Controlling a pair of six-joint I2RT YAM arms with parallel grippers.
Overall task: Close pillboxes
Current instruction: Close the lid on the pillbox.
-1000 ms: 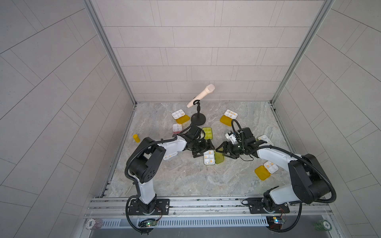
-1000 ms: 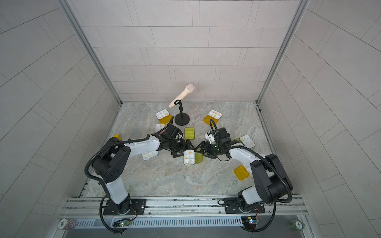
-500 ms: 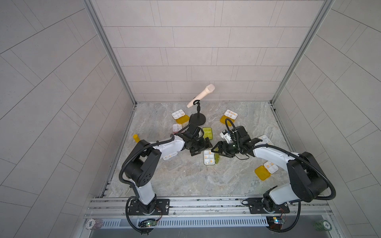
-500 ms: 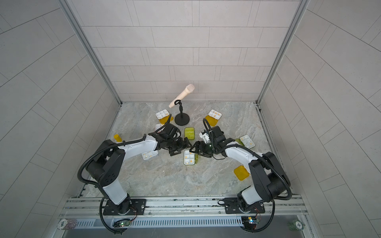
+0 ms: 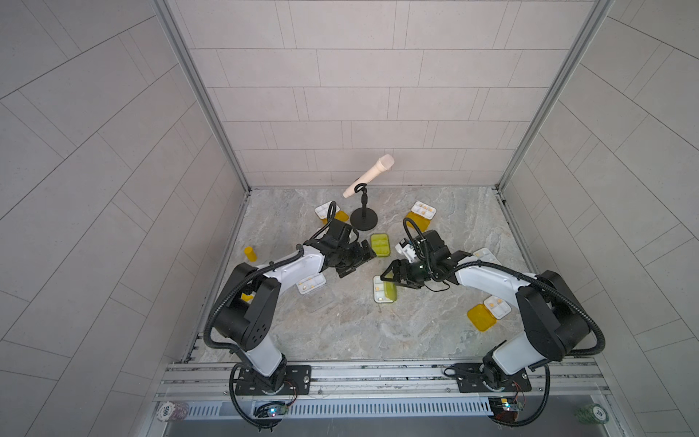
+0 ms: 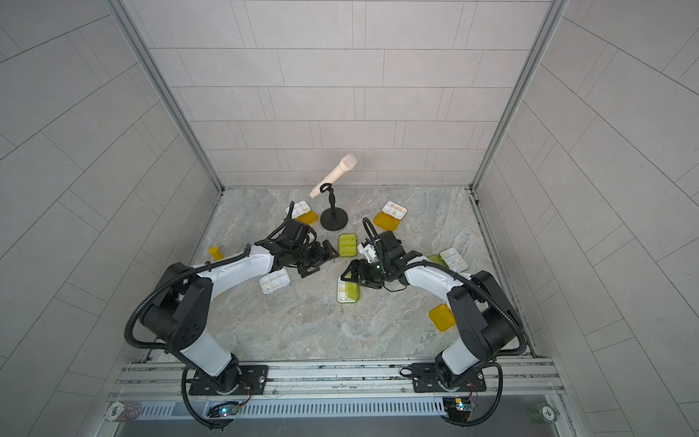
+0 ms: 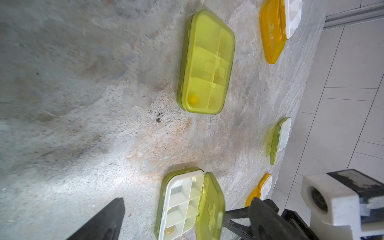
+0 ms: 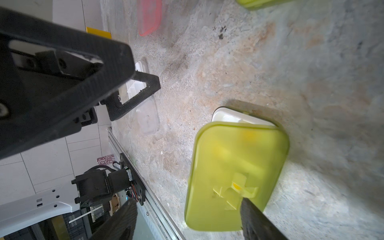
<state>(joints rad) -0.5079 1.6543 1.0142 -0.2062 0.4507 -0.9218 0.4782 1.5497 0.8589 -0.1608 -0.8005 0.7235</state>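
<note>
While the right gripper point(image 5: 386, 278) hangs low over the centre of the marble tabletop point(image 5: 340, 333), its jaws stand apart and clamp nothing. The wrist view shows one finger point(image 8: 256, 220) pressed against the outer face of the lime lid.

- Half-open lime pillbox point(image 5: 384, 290): lies mid-table, directly under the right gripper. White tray flat, lid tilted up over it, not yet down. Seen from the other arm's wrist as well point(image 7: 187, 205).
- Left gripper point(image 5: 359, 262): jaws spread wide and empty, held just beside the closed lime pillbox point(image 5: 379, 244) and not touching it.
- Closed lime pillbox: lid fully down, one yellow pill visible through it in a corner compartment point(image 7: 205, 62).
- Other pillboxes, open with lids laid flat: two orange-lidded ones near the back wall point(image 5: 329, 212) point(image 5: 420, 215), one orange-lidded one front right point(image 5: 488, 312), and a clear-lidded one beside the left forearm point(image 5: 311, 283).
- Another lime pillbox point(image 6: 451, 259) sits behind the right forearm, tray exposed.
- Pink lid point(image 8: 149, 16) shows only in the right wrist view; cannot tell if it is closed.
- Yellow bottle point(image 5: 250, 253) stands upright at the left edge; microphone on its stand point(image 5: 368, 176) at the back.
</note>
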